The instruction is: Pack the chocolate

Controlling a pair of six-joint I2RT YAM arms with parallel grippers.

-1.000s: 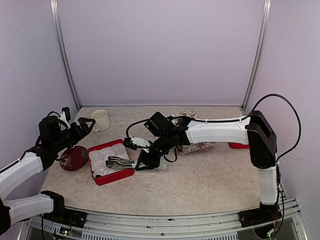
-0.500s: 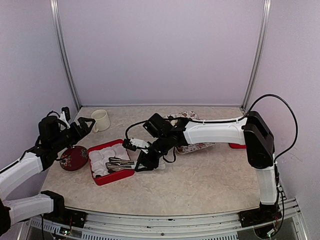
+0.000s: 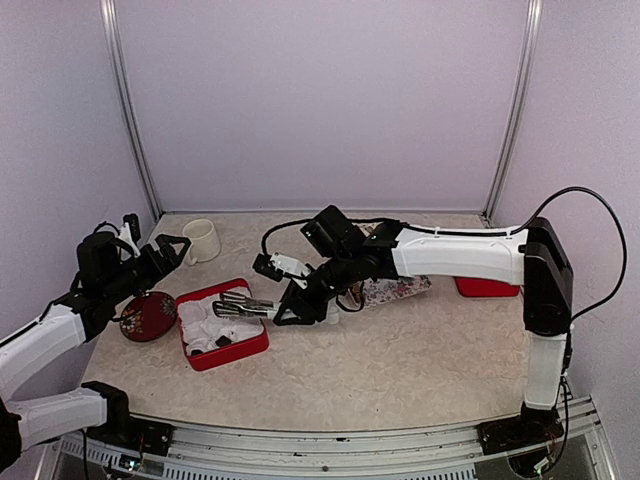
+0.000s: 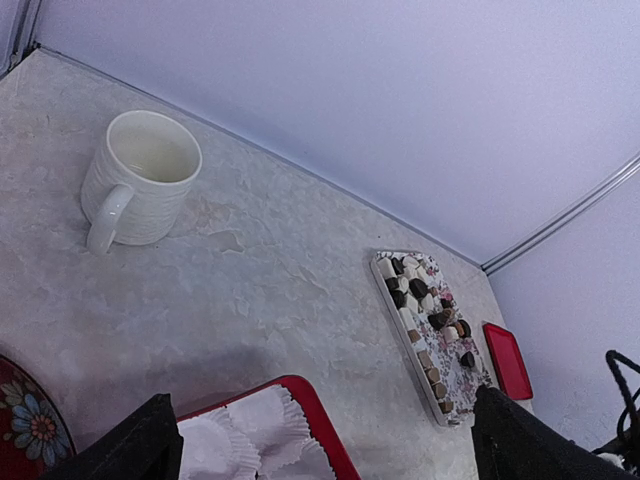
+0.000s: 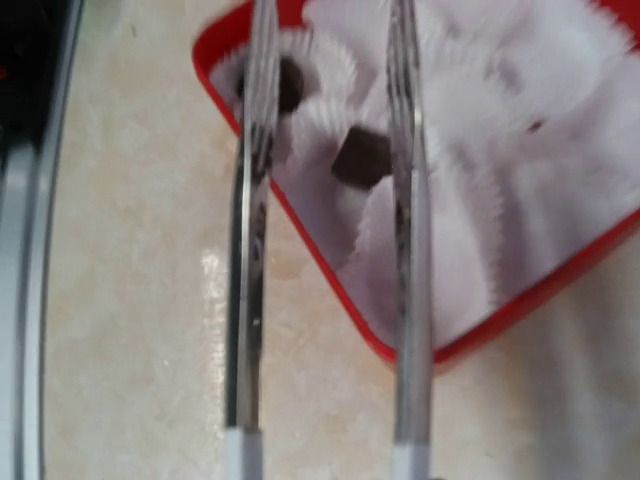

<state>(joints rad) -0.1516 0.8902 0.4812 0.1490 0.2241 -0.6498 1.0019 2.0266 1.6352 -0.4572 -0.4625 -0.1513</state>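
The right end effector (image 3: 287,306), arm stretched left, grips metal tongs (image 3: 243,303) over red box (image 3: 235,353).

On the worktop (image 3: 420,370): one white mug (image 4: 138,175), one dark red oval dish (image 3: 148,316), one red box (image 3: 232,355), one flat red lid (image 3: 488,287), one patterned tray (image 3: 405,291) and one pair of tongs (image 3: 243,303). Two dark chocolate pieces (image 5: 362,158) sit in the box's paper cups (image 5: 520,110), which overlap too much to count. The tray's chocolates (image 4: 418,288) are many and too small for an exact tally.

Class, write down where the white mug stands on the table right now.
In the top external view the white mug stands at the far left of the table, near the back wall, just behind the red tray.
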